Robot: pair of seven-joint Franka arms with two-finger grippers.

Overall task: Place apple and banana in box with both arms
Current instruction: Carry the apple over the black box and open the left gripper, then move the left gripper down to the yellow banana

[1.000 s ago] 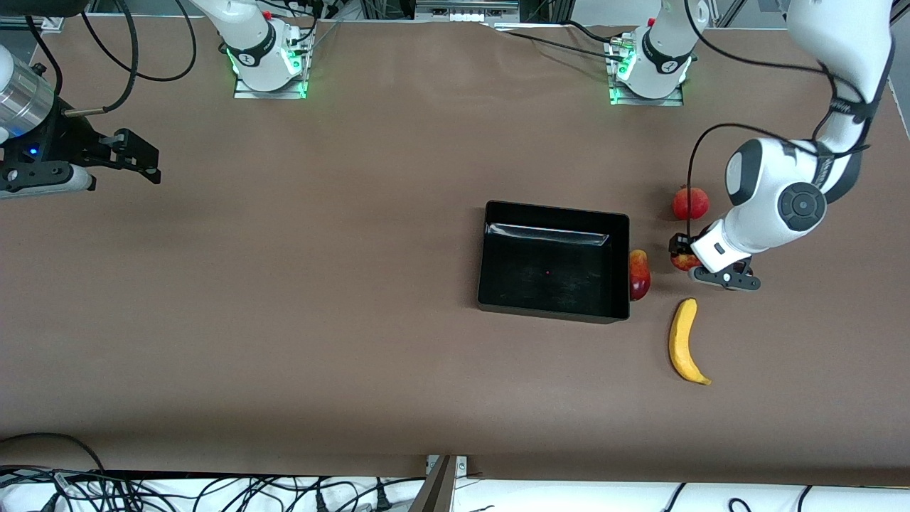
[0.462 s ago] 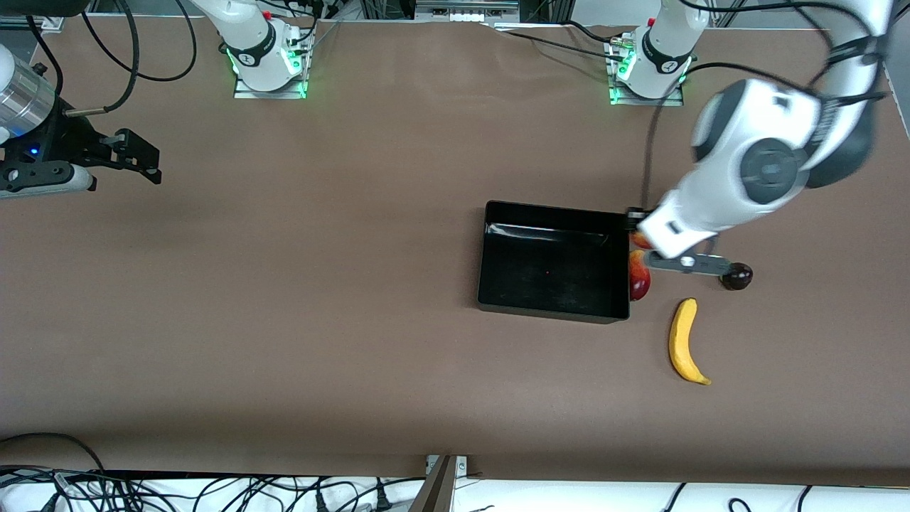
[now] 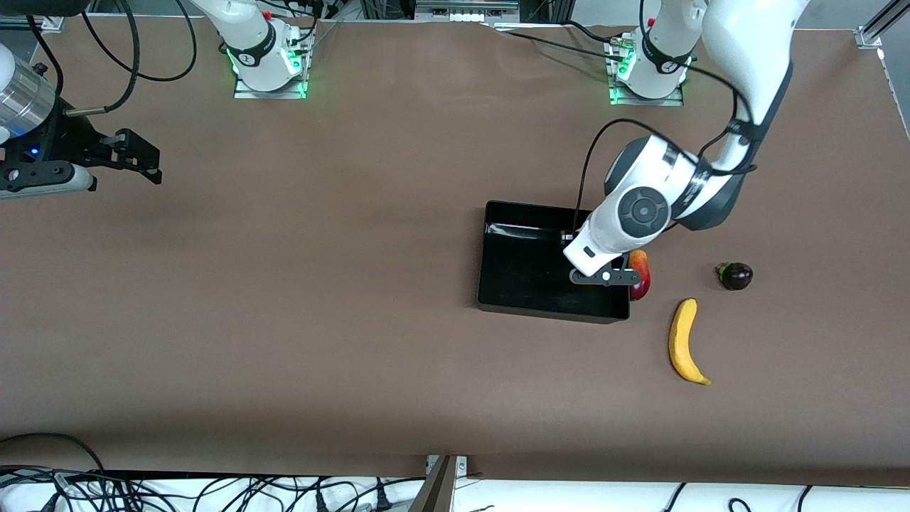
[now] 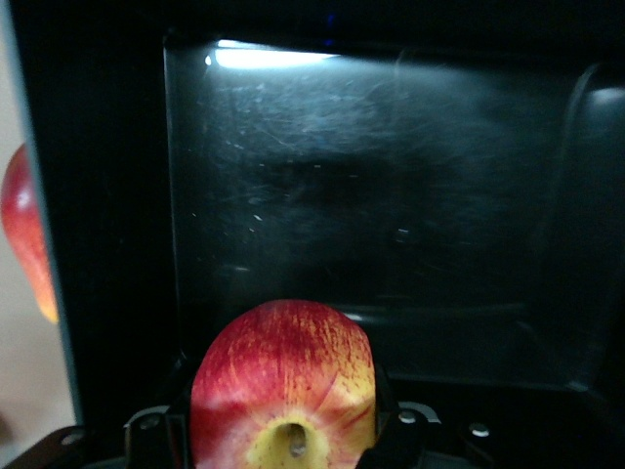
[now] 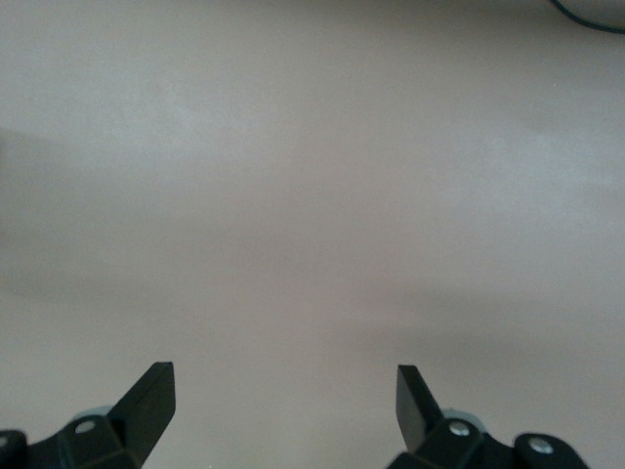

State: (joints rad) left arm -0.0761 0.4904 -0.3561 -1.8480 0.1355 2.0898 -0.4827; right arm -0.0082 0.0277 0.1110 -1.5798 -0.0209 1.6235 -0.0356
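My left gripper (image 3: pixel 601 276) is shut on the apple (image 4: pixel 283 381), red with yellow patches and a dimpled top, and holds it over the black box (image 3: pixel 526 274), above the end toward the left arm's side. The box's glossy floor (image 4: pixel 391 195) fills the left wrist view below the apple. In the front view the apple is hidden under the wrist. The yellow banana (image 3: pixel 684 341) lies on the table, nearer to the front camera than the box's corner. My right gripper (image 3: pixel 138 160) is open and empty, waiting over bare table at the right arm's end; its fingertips (image 5: pixel 151 391) show in the right wrist view.
An elongated red-and-yellow fruit (image 3: pixel 640 274) lies against the box's outer wall; it also shows in the left wrist view (image 4: pixel 24 234). A small dark purple fruit (image 3: pixel 736 276) sits toward the left arm's end, farther from the front camera than the banana.
My left arm has lifted the apple off the table beside the dark fruit and carried it toward the box, now over it. The right arm has not moved.
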